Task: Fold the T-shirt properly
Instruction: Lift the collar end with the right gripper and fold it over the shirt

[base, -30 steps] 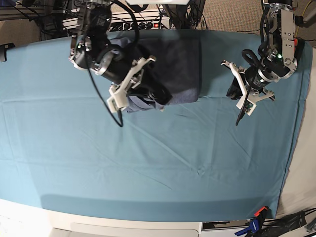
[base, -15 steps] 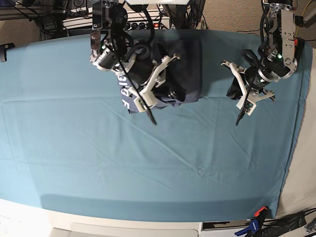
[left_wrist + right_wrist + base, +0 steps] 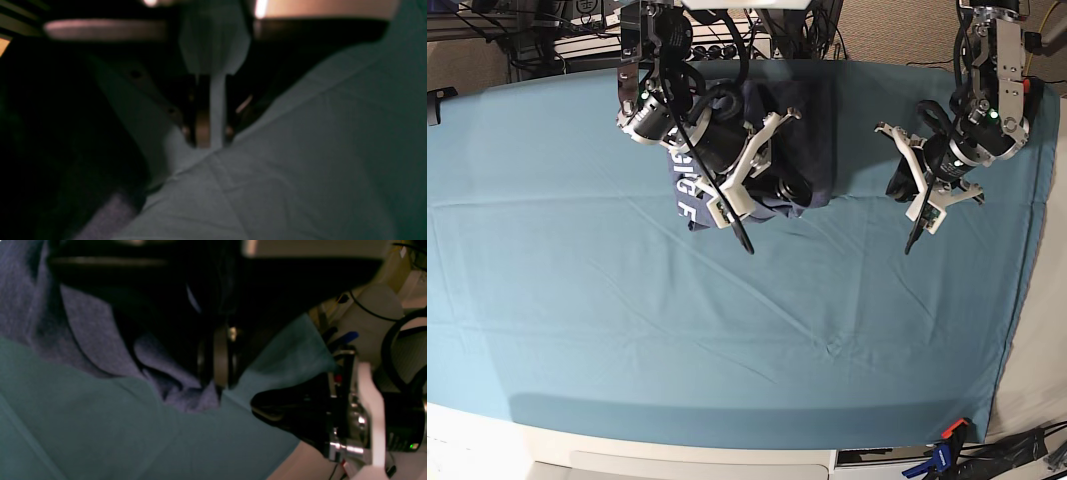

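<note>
Base view: the right gripper (image 3: pixel 795 192) is well above the table, over the T-shirt (image 3: pixel 812 120), a dark blue-grey bundle lying at the far middle of the teal cloth (image 3: pixel 727 330). In the right wrist view its dark fingers (image 3: pixel 217 356) stand close together with their tips at a bunched fold of the shirt (image 3: pixel 173 380); whether they pinch the fabric or merely touch it cannot be told, since the tips are dark and blurred.

The left gripper (image 3: pixel 917 228) hangs over bare cloth well to the right of the shirt, apart from it. In the left wrist view its fingers (image 3: pixel 213 110) appear nearly together, leaving a narrow slot, with nothing between them; below them lies only the cloth (image 3: pixel 300 160), and a dark shape at the left edge is too blurred to name.

White block lettering (image 3: pixel 685 190) shows on the shirt's left flap in the base view. The characters run sideways and are partly hidden by the arm; an "F" at the near end is legible, as is a "G" next to it.
</note>
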You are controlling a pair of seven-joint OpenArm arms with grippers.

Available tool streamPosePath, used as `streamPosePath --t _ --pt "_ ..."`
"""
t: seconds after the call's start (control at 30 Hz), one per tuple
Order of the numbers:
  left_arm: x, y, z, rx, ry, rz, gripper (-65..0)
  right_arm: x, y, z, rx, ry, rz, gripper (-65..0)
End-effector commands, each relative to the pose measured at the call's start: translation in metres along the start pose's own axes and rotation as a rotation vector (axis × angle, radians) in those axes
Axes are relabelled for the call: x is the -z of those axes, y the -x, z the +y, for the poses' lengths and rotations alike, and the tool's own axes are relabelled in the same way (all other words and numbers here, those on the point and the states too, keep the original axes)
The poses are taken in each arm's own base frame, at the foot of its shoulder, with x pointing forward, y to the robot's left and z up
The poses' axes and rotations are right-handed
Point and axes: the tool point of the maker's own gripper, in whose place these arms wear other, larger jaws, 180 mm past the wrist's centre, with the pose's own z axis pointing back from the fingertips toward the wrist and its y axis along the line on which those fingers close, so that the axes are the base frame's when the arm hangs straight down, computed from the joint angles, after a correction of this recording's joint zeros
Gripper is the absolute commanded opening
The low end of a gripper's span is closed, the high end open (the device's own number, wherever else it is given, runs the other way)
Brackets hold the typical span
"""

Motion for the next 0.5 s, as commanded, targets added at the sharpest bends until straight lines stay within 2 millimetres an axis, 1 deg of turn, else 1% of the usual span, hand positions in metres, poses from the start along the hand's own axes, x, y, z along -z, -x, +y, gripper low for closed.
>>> streamPosePath --t 0.0,0.07,0.1,0.17,0.27,0.37,0.47 --pt "-0.004 -0.012 0.003 0.014 -0.005 -0.042 -56.7 0.000 -0.020 0.009 0.004 -0.037 -0.079 -54.9" --pt "-0.004 -0.014 0.003 0.014 -0.005 -0.050 -56.7 -0.001 -0.024 0.015 0.015 -0.070 -0.101 -46.6" --pt "-0.004 -0.015 0.003 0.014 -0.006 -0.058 -56.7 -0.002 -0.027 0.020 0.020 -0.097 -0.116 -44.8" --pt "-0.005 -0.019 0.003 0.014 -0.006 -0.078 -56.7 -0.004 -0.033 0.034 0.005 -0.180 -0.142 -44.7" --pt "-0.005 -0.021 0.002 0.011 -0.001 -0.085 -56.7 -0.005 -0.044 0.044 0.023 -0.254 -0.165 -44.8" --pt "-0.005 -0.019 0.002 0.010 0.000 -0.080 -56.7 -0.006 -0.053 0.046 0.015 -0.277 -0.184 -44.8" --pt "-0.005 -0.020 -0.001 -0.006 0.021 -0.083 -56.7 -0.004 -0.055 0.041 -0.012 -0.261 -0.171 -44.8"
